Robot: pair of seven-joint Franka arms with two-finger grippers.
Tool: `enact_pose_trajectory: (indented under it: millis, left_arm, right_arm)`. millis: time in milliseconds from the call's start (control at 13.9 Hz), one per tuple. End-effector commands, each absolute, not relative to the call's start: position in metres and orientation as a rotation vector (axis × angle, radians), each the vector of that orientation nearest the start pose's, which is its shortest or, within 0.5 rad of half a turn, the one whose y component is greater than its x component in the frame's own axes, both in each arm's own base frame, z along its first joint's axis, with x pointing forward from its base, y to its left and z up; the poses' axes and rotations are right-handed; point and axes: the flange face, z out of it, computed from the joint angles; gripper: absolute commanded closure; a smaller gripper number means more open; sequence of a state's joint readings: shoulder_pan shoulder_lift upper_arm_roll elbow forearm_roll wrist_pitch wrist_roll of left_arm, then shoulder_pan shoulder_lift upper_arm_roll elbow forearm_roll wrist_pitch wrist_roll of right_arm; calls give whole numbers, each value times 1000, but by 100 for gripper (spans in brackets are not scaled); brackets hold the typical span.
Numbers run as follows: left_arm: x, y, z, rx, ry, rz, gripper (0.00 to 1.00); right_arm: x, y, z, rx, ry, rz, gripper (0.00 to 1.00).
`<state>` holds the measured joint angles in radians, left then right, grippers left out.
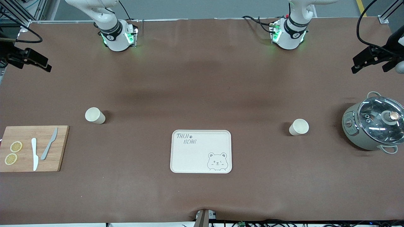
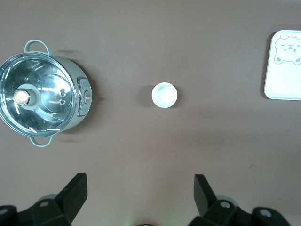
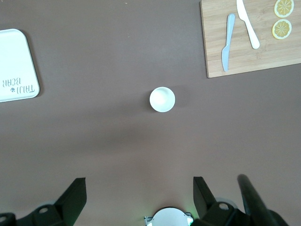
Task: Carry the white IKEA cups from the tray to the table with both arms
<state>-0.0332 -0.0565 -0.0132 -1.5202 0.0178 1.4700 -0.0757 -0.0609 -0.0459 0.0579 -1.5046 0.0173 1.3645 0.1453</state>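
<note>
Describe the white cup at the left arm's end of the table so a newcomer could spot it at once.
Find the grey-green pot with a glass lid at the left arm's end of the table. Between it and the bear tray stands a small white cup. Unlike the pot, it is plain, handleless and lidless.

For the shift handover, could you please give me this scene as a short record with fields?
cups: two white cups, one toward the right arm's end, one toward the left arm's end, both on the table
bear tray: between them, nothing on it
left gripper: open, high over its cup
right gripper: open, high over its cup
</note>
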Motion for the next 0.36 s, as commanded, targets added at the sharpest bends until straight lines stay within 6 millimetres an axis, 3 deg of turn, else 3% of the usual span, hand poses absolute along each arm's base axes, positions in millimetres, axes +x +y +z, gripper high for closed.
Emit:
enact_pose_trajectory:
  millis: [0,287]
  left_arm:
    - [528,-19,676,-3096,-58,-26,0]
    - [528,-14,679,-3097,-75,-35,0]
  right_arm:
    - [511,0,664,-3114,226,153,0]
    - [512,-5,664,-3109,240,151,0]
